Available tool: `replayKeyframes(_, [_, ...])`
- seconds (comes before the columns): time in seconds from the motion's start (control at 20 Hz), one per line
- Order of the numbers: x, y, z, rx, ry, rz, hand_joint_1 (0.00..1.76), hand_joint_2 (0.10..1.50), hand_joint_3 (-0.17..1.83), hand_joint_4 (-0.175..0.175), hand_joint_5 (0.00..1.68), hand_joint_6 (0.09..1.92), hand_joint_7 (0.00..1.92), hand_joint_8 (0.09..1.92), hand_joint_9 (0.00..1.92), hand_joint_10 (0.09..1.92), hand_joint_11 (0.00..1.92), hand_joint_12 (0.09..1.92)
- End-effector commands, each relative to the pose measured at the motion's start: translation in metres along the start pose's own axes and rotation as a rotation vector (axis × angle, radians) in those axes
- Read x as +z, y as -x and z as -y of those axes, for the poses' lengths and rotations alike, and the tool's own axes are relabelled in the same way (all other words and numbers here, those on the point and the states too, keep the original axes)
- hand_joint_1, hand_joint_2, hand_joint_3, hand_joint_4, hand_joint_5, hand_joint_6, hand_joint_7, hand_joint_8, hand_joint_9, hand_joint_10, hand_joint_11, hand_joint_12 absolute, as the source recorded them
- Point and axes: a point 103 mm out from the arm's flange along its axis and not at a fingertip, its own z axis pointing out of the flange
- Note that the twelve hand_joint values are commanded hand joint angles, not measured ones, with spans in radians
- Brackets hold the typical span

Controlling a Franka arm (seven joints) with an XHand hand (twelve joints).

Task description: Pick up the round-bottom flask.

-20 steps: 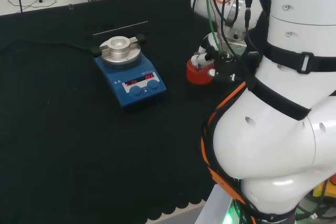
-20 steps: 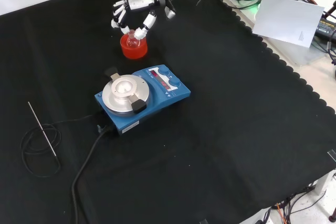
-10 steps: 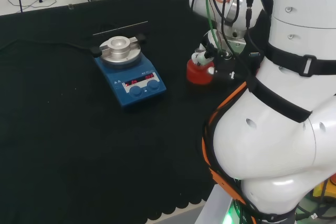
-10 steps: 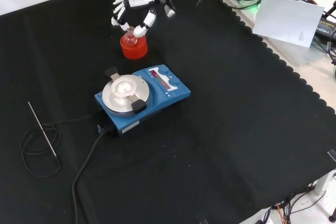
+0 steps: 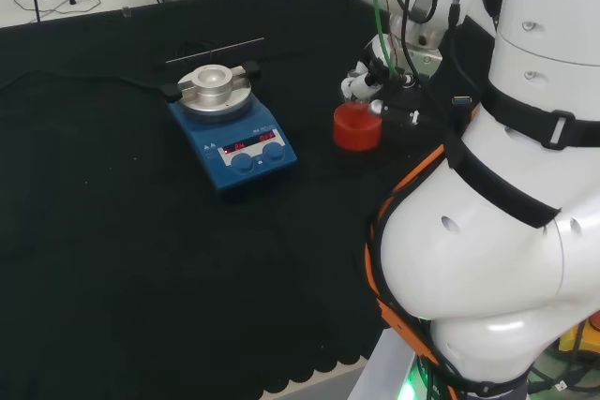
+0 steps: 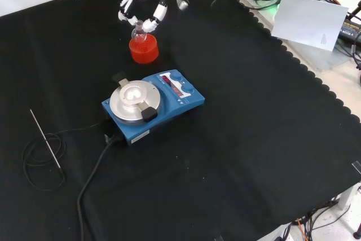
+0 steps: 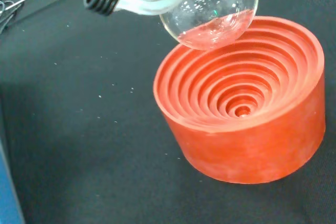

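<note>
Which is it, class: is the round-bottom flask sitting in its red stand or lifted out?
Lifted out. The round-bottom flask hangs clear above the red ribbed stand, whose rings lie bare, while the hand's fingers curl round its neck.

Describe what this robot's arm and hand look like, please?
The arm is made of big, smooth, rounded white links, wrapped with black straps and trailing orange, green and black cables. Its hand is white with black parts, built like a person's.

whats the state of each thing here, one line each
flask: lifted clear of the stand, held by the neck
hand: fingers curled round the flask
red stand: empty, upright on the cloth
hotplate: display lit, a silver metal block on its plate
metal rod: lying flat beside its coiled cable
</note>
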Motion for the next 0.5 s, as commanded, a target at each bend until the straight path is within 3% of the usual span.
replayKeyframes(0.05, [-0.02, -0.014, 0.006, 0.0, -0.021, 0.007, 1.08, 0.76, 0.81, -0.031, 0.94, 1.3, 0.49, 0.68, 0.65, 0.65, 0.2, 1.33])
replayKeyframes(0.5, [-0.042, -0.043, 0.013, -0.043, -0.02, 0.019, 1.08, 0.75, 0.84, -0.043, 0.95, 1.31, 0.49, 0.68, 0.65, 0.65, 0.21, 1.33])
